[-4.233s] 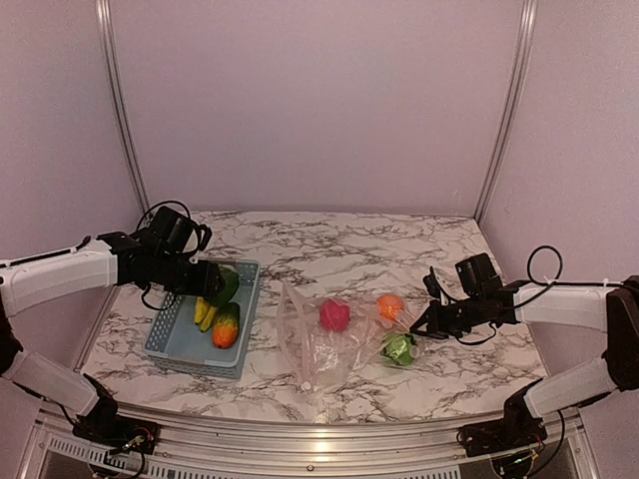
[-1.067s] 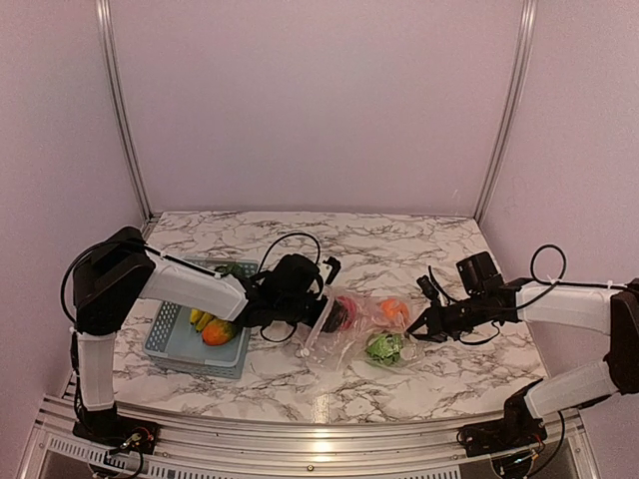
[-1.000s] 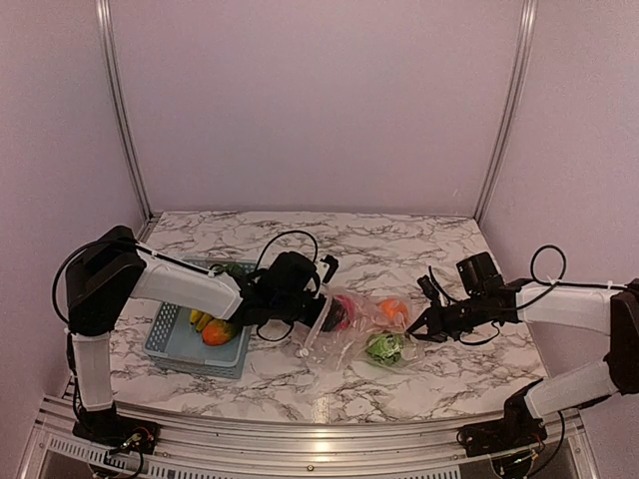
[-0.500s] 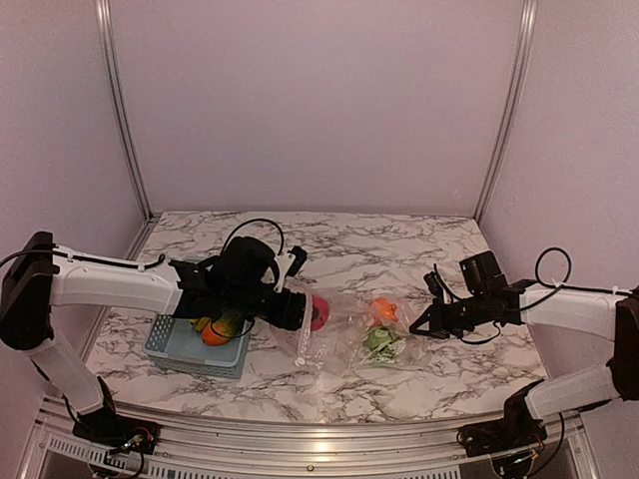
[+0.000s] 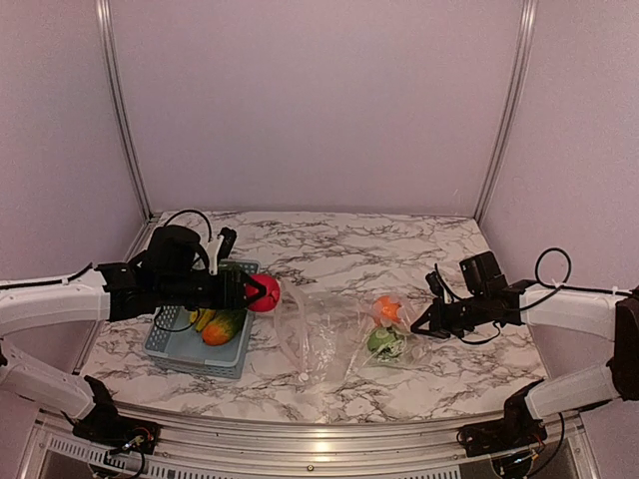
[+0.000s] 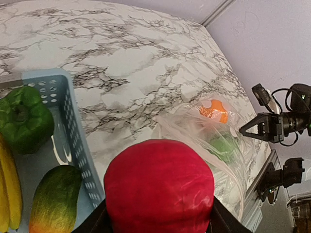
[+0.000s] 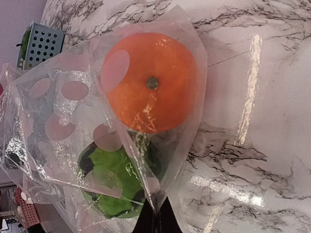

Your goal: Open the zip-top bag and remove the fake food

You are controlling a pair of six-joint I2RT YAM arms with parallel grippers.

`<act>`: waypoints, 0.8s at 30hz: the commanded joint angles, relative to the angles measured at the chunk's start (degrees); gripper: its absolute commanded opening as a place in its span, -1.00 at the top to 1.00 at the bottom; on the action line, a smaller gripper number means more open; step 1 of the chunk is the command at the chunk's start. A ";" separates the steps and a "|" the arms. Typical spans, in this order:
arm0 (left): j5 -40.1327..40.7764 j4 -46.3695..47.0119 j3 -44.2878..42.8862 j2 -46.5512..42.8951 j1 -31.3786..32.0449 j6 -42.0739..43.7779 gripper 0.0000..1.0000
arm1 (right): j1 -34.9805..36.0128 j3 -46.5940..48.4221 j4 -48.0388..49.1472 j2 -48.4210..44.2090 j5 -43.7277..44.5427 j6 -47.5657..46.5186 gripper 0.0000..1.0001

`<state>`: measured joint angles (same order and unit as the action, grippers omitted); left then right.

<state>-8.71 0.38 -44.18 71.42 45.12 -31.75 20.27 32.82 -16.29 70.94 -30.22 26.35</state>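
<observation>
The left jaws, partly open, grip the red fruit [image 5: 263, 292] just right of the blue basket [image 5: 195, 364], while the right jaws pinch the bag's [image 5: 319, 344] right corner.

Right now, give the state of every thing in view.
Bag: on table.
Red fruit: out of bag.
Orange: in bag.
Green ball: in bag.
Basket: holds pepper, banana, orange-green piece.
Left gripper: shut on red fruit.
Right gripper: shut on bag edge.
</observation>
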 commanded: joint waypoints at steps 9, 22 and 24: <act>19.38 -41.37 0.24 -15.82 -9.68 -12.61 0.00 | -4.57 2.04 3.37 0.94 -1.17 1.32 1.00; 17.30 -43.37 -0.29 -10.01 -9.84 -15.11 -0.68 | -5.15 4.57 0.58 1.93 -4.68 -2.09 0.28; 16.67 -43.20 -1.67 -9.66 -9.88 -14.24 -0.90 | -5.28 4.61 -0.64 0.71 -4.63 -2.47 0.13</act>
<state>8.38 -40.71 -42.92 61.12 35.55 -47.00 15.68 35.14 -14.33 74.11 -34.24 25.32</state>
